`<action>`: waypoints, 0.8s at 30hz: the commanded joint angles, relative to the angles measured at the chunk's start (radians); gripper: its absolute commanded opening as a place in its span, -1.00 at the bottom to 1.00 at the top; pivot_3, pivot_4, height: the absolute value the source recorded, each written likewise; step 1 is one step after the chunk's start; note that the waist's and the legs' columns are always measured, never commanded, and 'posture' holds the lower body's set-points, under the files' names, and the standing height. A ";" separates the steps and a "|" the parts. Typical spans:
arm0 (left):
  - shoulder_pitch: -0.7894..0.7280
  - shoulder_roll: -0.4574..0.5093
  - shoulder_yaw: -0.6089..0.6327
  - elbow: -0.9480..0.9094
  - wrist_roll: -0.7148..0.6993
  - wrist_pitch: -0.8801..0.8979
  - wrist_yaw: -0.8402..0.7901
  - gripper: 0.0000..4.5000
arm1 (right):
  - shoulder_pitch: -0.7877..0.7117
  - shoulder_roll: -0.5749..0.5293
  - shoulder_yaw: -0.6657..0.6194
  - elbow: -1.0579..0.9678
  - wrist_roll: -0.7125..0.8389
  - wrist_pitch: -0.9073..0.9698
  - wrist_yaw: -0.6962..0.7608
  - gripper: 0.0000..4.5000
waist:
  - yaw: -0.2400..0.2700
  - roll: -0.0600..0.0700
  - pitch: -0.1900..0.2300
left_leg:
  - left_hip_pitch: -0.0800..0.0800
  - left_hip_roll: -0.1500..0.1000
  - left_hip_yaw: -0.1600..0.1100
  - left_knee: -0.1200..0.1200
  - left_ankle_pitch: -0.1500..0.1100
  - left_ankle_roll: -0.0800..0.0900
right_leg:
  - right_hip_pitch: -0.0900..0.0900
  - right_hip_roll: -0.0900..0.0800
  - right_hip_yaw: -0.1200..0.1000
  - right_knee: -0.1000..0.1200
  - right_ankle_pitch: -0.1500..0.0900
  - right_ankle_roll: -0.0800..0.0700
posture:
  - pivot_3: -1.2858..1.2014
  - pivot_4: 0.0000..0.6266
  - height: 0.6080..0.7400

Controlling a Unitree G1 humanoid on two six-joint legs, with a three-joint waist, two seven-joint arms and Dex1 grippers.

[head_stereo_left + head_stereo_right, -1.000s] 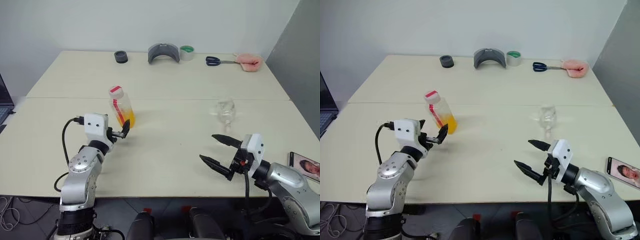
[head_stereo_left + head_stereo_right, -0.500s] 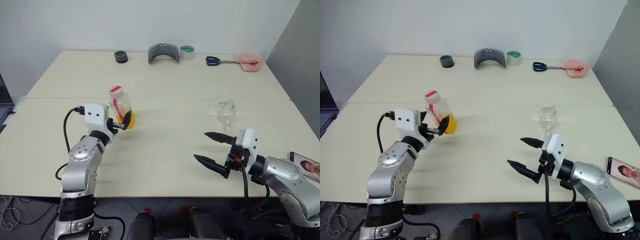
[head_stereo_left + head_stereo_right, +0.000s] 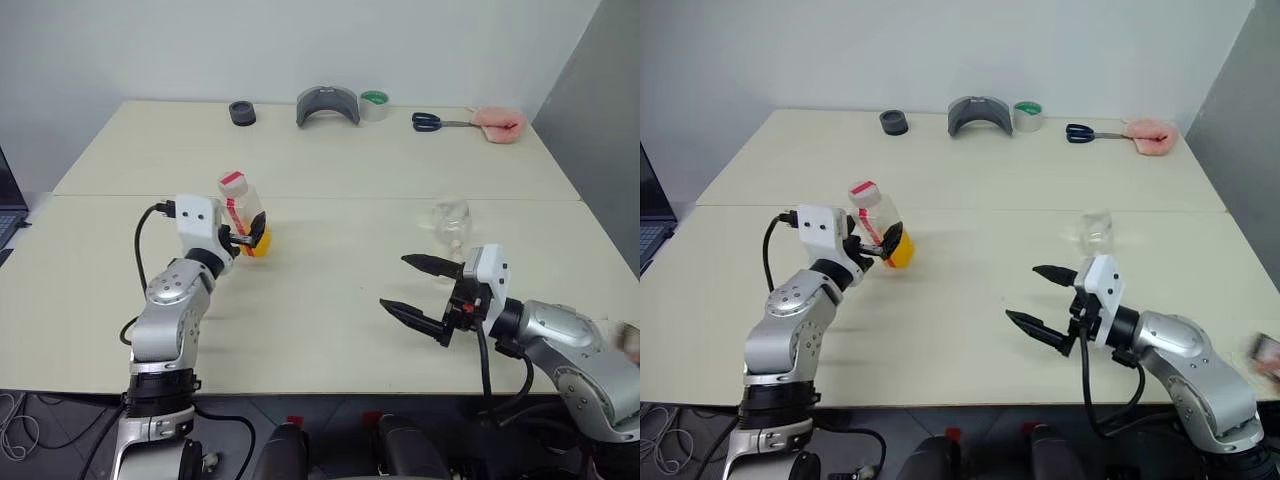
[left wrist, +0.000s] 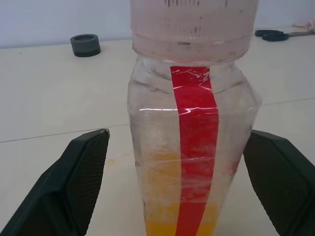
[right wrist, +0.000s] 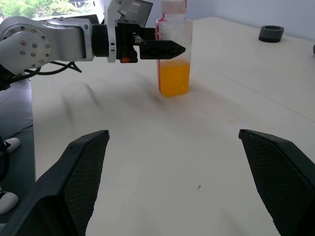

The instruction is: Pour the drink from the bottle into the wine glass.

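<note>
- The bottle (image 3: 243, 212) stands upright on the left half of the cream table (image 3: 330, 300), its red-and-white cap on and a red strip running down its clear side.
- The drink (image 5: 173, 79), bright orange-yellow, fills only the bottom part of the bottle.
- The left gripper (image 3: 246, 238) is level with the bottle's lower half, its black fingers (image 4: 78, 182) spread wide, one on either side of the bottle; the left wrist view shows a gap between each finger and the plastic, so nothing is gripped.
- The wine glass (image 3: 451, 222) stands upright on the right half of the table, clear and empty, well apart from the bottle.
- The right gripper (image 3: 414, 290) hangs above the table on the near side of the glass, pointing toward the left, its two fingers splayed wide and holding nothing.
- Along the far edge lie a dark round ring (image 3: 241, 113), a grey curved piece (image 3: 327, 105), a roll of tape with a green core (image 3: 373, 104), blue-handled scissors (image 3: 432, 122) and a pink object (image 3: 497, 123).
</note>
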 commanded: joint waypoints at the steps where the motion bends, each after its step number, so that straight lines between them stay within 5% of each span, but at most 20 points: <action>1: -0.033 0.004 -0.001 -0.005 0.005 -0.037 -0.004 0.98 | -0.018 -0.004 -0.010 -0.045 0.025 0.011 -0.006 1.00 | 0.000 0.000 0.000 | 0.000 0.000 0.000 0.000 0.000 0.000 | 0.000 0.000 0.000 0.000 0.000 0.000 | 0.03 -0.52 1.00; 24: -0.114 -0.030 -0.042 0.122 0.029 -0.140 -0.008 0.98 | -0.019 -0.001 0.002 -0.039 0.014 0.009 0.002 1.00 | 0.000 0.000 0.000 | 0.000 0.000 0.000 0.000 0.000 0.000 | 0.000 0.000 0.000 0.000 0.000 0.000 | 0.03 -0.52 1.00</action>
